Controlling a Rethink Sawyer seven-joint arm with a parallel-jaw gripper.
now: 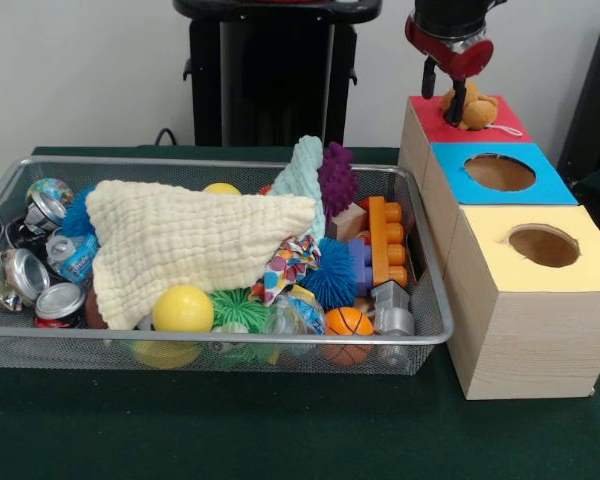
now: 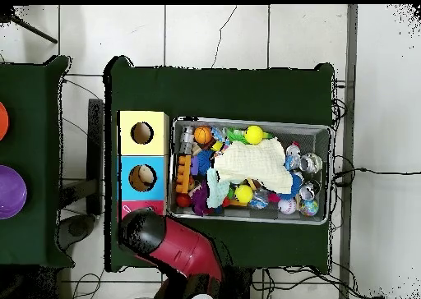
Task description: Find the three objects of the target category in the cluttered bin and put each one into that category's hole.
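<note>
Pincer (image 1: 462, 103) open around a tan plush toy (image 1: 477, 110) directly above the red-topped box's hole (image 1: 467, 118), beside the bin (image 1: 432, 290).

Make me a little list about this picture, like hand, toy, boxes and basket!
hand: the hand hangs over the red-topped box
toy: brown plush toy at the hand, right above the hole
boxes: red, then blue box, then yellow box in a row
basket: wire bin full of toys, with a cream cloth on top
</note>
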